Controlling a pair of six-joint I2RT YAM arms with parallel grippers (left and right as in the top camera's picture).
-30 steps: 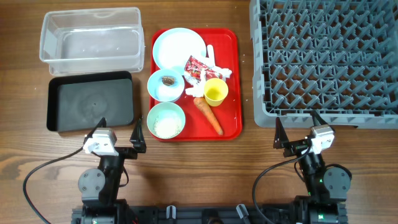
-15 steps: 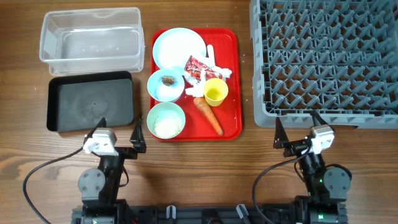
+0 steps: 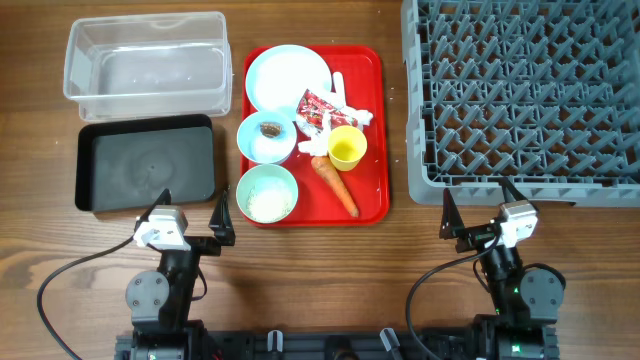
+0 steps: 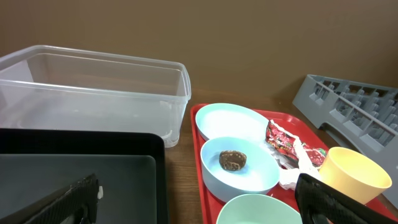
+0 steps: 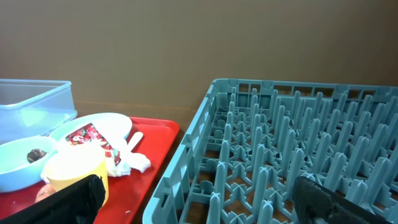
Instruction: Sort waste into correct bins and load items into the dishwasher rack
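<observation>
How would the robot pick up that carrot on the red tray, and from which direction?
Probably from straight above, the jaws closing across the carrot around its middle. It lies flat and diagonal on the red tray, so only its sides offer grip; the thick end sits close to the yellow cup.

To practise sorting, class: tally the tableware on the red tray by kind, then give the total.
Pale blue plate: 1
Pale blue and mint green bowls: 2
Yellow cup: 1
White spoon: 1
Total: 5
</observation>
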